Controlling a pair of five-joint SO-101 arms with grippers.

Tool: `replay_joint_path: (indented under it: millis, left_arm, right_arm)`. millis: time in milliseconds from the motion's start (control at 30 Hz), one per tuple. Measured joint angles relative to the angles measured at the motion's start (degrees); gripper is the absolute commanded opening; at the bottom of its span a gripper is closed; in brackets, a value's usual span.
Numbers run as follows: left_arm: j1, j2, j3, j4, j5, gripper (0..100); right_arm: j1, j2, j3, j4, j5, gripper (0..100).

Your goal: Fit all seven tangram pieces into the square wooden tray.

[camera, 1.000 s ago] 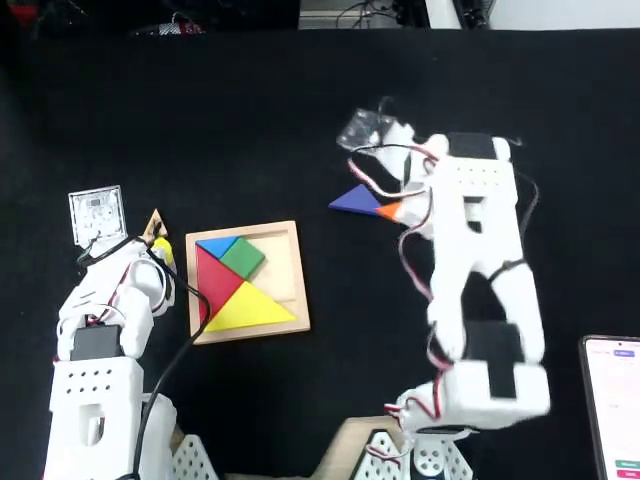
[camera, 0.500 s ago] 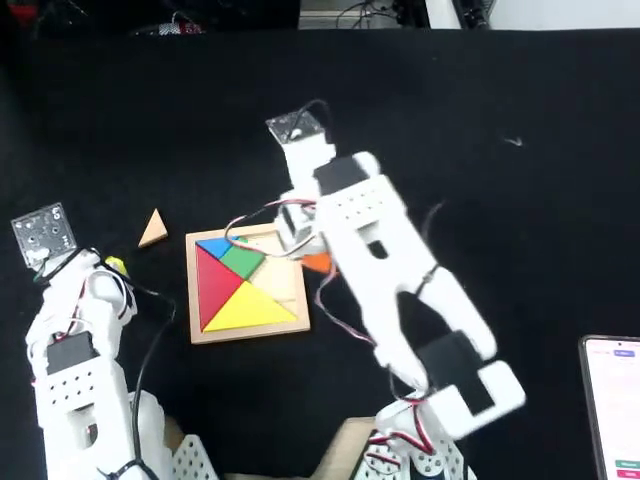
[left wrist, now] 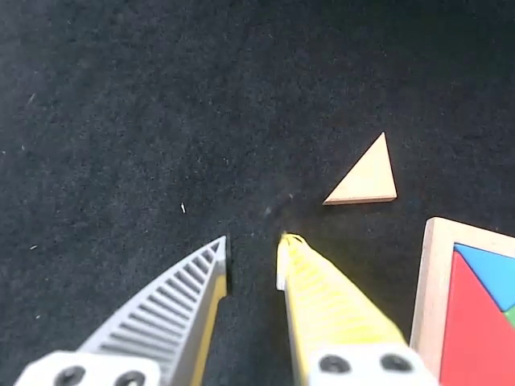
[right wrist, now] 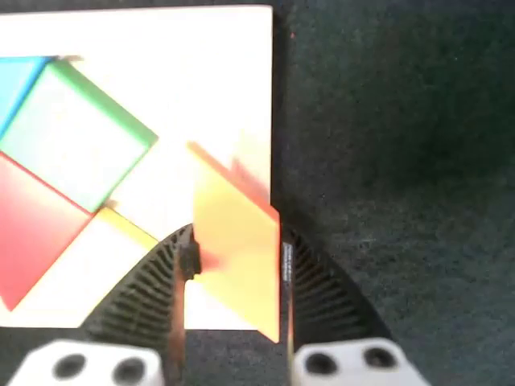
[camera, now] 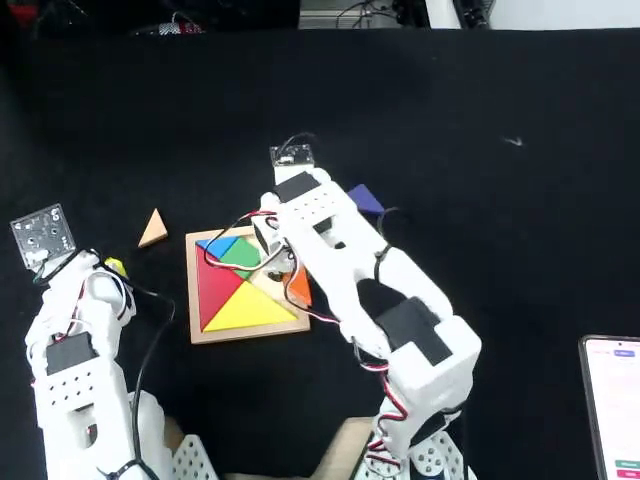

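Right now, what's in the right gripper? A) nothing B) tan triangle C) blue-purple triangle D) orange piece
D: the right gripper is shut on the orange piece at the wooden tray's edge, while the tan triangle lies loose on the table.

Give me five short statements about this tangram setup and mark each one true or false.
1. The right hand grips the orange piece over the tray. True.
2. The tan triangle lies inside the tray. False: it lies on the black table, outside the tray.
3. The left hand is open and holds nothing. True.
4. The red piece lies loose on the table. False: it sits in the tray, against the yellow piece.
5. The purple triangle is already in the tray. False: it lies on the table, beyond the right arm.
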Motion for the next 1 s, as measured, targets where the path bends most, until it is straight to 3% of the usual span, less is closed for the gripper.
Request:
replay_joint_path:
  millis: [567,800,1000]
  left_arm:
    - [0.0,0.0,0.0,0.0,0.0,12]
    - [0.0,0.0,0.0,0.0,0.0,12]
    - [0.0,0.0,0.0,0.0,-0.18,12]
  right_arm:
    - [-4.84,0.79,0.0,0.35,-4.22,4.4]
    - [-4.84,0.79,0.0,0.35,-4.22,20.7]
    - [-4.84,0.79,0.0,0.35,-4.22,20.4]
